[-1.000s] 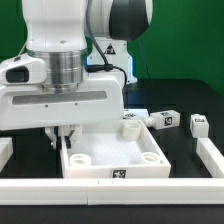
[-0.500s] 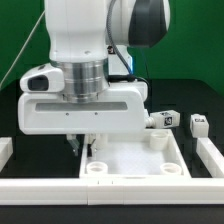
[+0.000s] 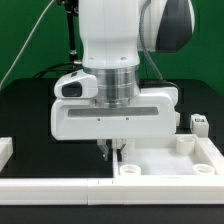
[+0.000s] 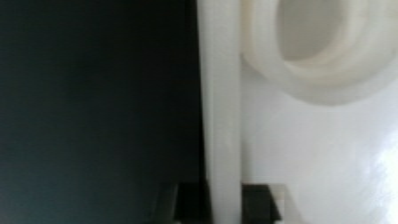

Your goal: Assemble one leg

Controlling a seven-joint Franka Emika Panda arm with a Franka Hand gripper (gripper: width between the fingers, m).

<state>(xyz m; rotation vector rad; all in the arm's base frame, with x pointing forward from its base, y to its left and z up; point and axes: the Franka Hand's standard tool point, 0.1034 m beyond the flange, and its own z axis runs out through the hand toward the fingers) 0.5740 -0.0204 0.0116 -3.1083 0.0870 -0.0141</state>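
Note:
The large white square panel [image 3: 170,160] with round corner sockets lies on the black table at the exterior view's right. My gripper [image 3: 112,150] stands at its left wall, shut on that wall. In the wrist view the wall [image 4: 221,100] runs between the two dark fingertips [image 4: 263,200], and one round socket [image 4: 329,50] shows beside it. One leg [image 3: 197,122], a small white peg with a black-and-white tag, lies behind the panel at the far right. The other legs are hidden behind the arm.
A low white rail [image 3: 60,188] runs along the table's front edge. White blocks stand at the left edge [image 3: 5,148] and the right edge [image 3: 217,150]. Black cables hang at the back left.
The arm has moved steadily to the exterior view's right, and the panel has slid right with it. The legs behind it are now mostly hidden by the arm.

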